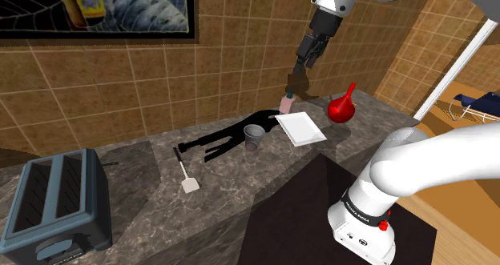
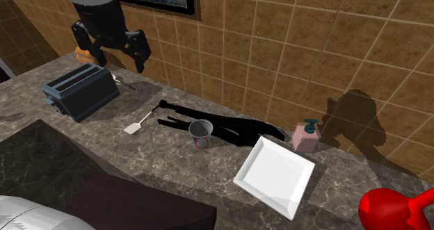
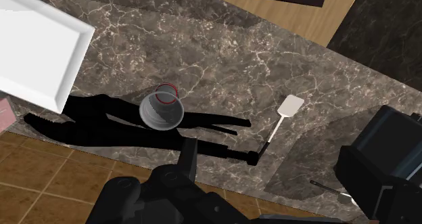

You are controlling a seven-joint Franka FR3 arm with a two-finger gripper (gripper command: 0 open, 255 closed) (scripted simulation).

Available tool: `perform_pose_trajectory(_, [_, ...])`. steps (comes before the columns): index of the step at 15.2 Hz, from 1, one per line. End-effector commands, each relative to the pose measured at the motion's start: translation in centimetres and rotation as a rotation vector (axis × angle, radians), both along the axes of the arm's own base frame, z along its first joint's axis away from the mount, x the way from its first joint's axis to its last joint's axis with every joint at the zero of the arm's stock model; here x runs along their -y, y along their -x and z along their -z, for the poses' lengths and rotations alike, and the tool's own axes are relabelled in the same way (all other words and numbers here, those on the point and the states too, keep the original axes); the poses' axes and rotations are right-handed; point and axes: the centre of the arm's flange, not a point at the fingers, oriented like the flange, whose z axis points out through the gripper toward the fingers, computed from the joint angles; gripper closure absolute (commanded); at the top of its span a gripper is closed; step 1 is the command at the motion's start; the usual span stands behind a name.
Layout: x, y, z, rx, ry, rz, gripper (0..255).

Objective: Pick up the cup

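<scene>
In the shoulder view, we find the cup (image 1: 254,137), small and grey, standing upright on the dark marbled surface (image 1: 144,163). It is just beside the white plate (image 1: 300,128), at the plate's nine o'clock. The gripper (image 1: 294,81) hangs high over the surface at about one o'clock from the cup and is well apart from it.

In the second exterior view, the cup sits at ten o'clock from the plate, with the spatula (image 2: 139,122) out at the cup's nine o'clock. Here we see the gripper's two fingers spread wide, with nothing between them.

In the wrist view, we look down into the cup's open mouth and see a touch of red on its far side. It stands ahead of the gripper, between the plate and the spatula, beside a flat black object (image 3: 88,121).

We judge the cup to be light, thin-walled and stiff, so it may tip or skid if nudged. We would close on its wall from both sides, a little below the rim, with modest force.
</scene>
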Motion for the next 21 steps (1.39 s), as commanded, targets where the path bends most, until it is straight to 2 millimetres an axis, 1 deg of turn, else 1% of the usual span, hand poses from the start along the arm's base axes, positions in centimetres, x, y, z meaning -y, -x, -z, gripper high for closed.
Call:
perform_pose_trajectory(1, [0.0, 0.0, 0.0, 0.000, 0.000, 0.000, 0])
perform_pose_trajectory(11, [0.8, -7.0, 11.4, -0.042, 0.029, -0.026, 0])
perform_pose_trajectory(21, [1.8, -13.6, 23.1, -0.085, 0.058, -0.052, 0])
